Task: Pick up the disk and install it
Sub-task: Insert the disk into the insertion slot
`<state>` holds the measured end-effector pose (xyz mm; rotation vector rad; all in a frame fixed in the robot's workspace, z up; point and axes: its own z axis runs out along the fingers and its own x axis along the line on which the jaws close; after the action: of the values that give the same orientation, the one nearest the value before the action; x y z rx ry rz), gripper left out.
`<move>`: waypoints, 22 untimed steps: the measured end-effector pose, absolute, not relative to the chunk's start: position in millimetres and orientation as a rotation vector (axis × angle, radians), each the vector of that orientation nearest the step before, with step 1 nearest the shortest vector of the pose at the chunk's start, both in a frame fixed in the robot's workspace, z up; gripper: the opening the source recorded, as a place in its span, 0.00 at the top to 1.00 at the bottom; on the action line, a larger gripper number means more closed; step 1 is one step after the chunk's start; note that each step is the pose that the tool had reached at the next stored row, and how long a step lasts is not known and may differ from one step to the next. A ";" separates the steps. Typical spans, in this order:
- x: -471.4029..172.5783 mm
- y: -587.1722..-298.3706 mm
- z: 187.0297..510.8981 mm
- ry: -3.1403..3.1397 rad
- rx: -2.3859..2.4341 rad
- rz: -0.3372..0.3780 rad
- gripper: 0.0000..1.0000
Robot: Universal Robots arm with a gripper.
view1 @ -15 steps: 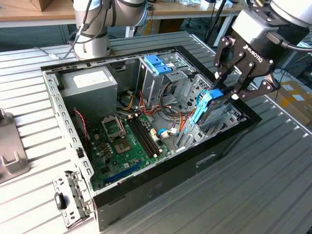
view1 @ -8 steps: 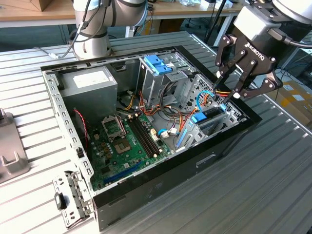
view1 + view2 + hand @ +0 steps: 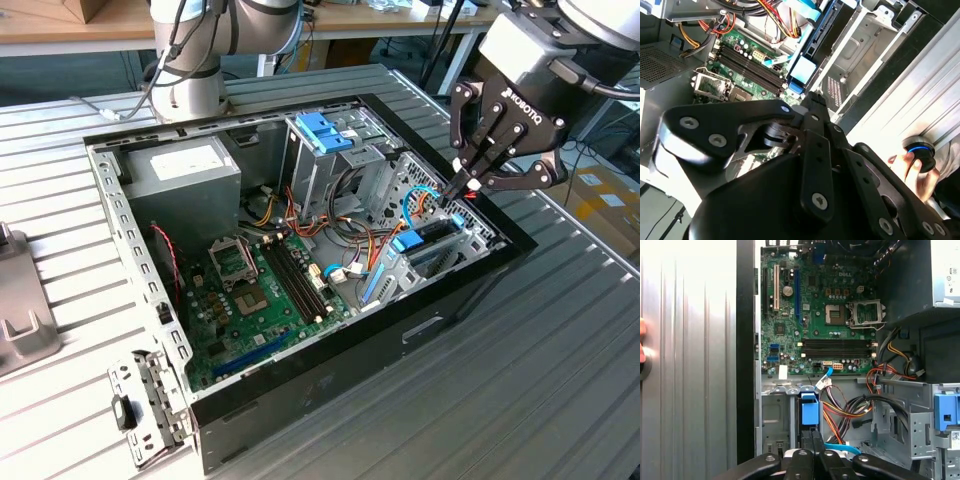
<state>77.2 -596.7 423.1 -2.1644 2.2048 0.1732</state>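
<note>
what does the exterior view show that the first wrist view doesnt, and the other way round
The exterior view adds the arm's base and a grey metal piece lying on the table at the exterior view's left.

The first wrist view adds part of a person's hand beside the case.

Both show the shut gripper over the disk, which stands on edge in its bay. Both also show the motherboard, its memory slots and the ribbed table.

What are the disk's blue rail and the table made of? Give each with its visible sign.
Disk's blue rail: likely plastic; smooth, matte, uniformly coloured, moulded shape. Table: probably bare aluminium or steel; silver-grey, ribbed, sheen along the ridges.
</note>
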 end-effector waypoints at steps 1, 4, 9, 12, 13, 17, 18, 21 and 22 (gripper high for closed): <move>77.2 -596.7 422.9 2.205 -2.164 0.174 0.88; 77.2 -596.7 422.2 2.205 -2.165 0.175 0.89; 77.5 -596.8 420.2 2.206 -2.166 0.177 0.89; 78.6 -596.9 418.9 2.207 -2.166 0.179 0.89; 78.8 -596.9 418.7 2.207 -2.166 0.179 0.89; 80.9 -596.9 418.1 2.208 -2.167 0.180 0.89; 81.3 -596.9 418.1 2.208 -2.167 0.181 0.89; 83.0 -596.9 417.9 2.208 -2.167 0.181 0.89; 83.7 -596.9 417.9 2.208 -2.167 0.181 0.89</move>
<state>83.7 -596.9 417.9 -2.1669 2.2081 0.1812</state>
